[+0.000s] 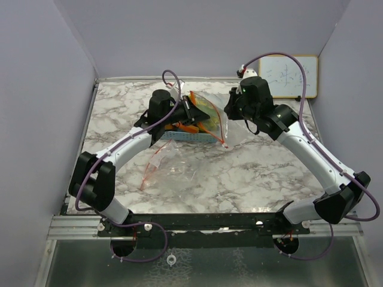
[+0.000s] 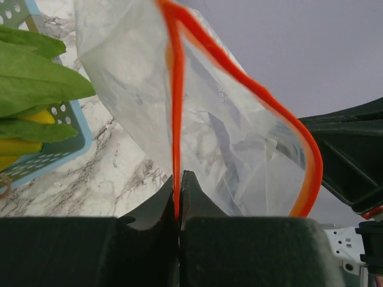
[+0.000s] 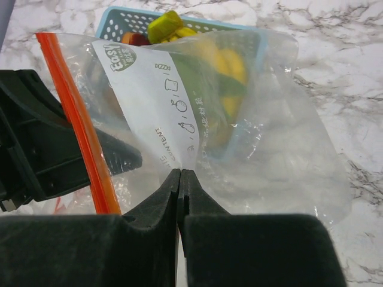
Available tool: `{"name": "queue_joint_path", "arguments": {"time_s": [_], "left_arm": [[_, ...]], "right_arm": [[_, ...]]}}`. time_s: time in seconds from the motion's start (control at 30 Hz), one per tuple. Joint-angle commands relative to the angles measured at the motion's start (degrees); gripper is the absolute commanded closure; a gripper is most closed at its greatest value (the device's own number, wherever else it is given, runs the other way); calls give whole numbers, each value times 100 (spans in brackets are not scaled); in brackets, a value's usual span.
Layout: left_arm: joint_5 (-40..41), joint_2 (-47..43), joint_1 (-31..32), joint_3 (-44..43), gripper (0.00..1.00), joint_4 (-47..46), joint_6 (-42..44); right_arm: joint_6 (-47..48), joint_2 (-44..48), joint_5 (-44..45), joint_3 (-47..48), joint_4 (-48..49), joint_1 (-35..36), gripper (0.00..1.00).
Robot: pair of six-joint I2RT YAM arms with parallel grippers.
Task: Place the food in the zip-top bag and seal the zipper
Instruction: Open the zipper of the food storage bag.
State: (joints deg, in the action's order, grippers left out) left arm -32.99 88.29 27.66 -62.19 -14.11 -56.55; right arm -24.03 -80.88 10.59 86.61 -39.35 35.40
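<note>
A: Where's the food (image 1: pixel 183 127) sitting?
B: In the basket (image 1: pixel 197 137), at eight o'clock from the bag (image 1: pixel 210 112).
A: And the tools?
B: The left tool (image 2: pixel 179 179) is pinching the zipper (image 2: pixel 175 89) and the right tool (image 3: pixel 180 173) is clamping the bag's side. I'm guessing the thin plastic could slip, collapsing the mouth.

Bright, even, diffuse light; faint soft shadows on table (image 1: pixel 251 173); close fingers (image 2: pixel 149 212) slightly blurred.
</note>
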Motion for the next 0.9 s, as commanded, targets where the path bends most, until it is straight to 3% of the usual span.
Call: {"name": "queue_joint_path", "arguments": {"time_s": [0.0, 0.1, 0.2, 0.33, 0.4, 0.47, 0.53, 0.63, 0.87], "left_arm": [[-121, 131, 23, -593, 100, 561, 299], [38, 174, -32, -1243, 100, 2107, 1298], [225, 146, -152, -1833, 100, 3439, 2182], [919, 134, -190, -2344, 100, 4692, 3048], [1122, 211, -191, -2559, 100, 4995, 3241], [1211, 308, -191, -2734, 100, 5133, 3294], [1211, 389, -191, -2885, 100, 5169, 3289], [1197, 493, -190, -3120, 100, 5165, 3242], [1015, 757, -191, -3650, 100, 5155, 3100]], "right_arm": [[-10, 231, 1091, 100, 55, -33, 98], [252, 216, 1995, 172, -53, -132, 98], [393, 213, 2344, 137, -36, -387, 98], [527, 118, 2046, 79, 96, -535, 98], [809, 78, 1234, 51, 335, -534, 97], [1077, 113, 276, -4, 657, -534, 84], [1286, 202, -535, -23, 954, -534, 60], [1427, 343, -1276, 64, 1245, -534, 33], [1442, 64, -1913, 886, 910, -529, 26]]}}
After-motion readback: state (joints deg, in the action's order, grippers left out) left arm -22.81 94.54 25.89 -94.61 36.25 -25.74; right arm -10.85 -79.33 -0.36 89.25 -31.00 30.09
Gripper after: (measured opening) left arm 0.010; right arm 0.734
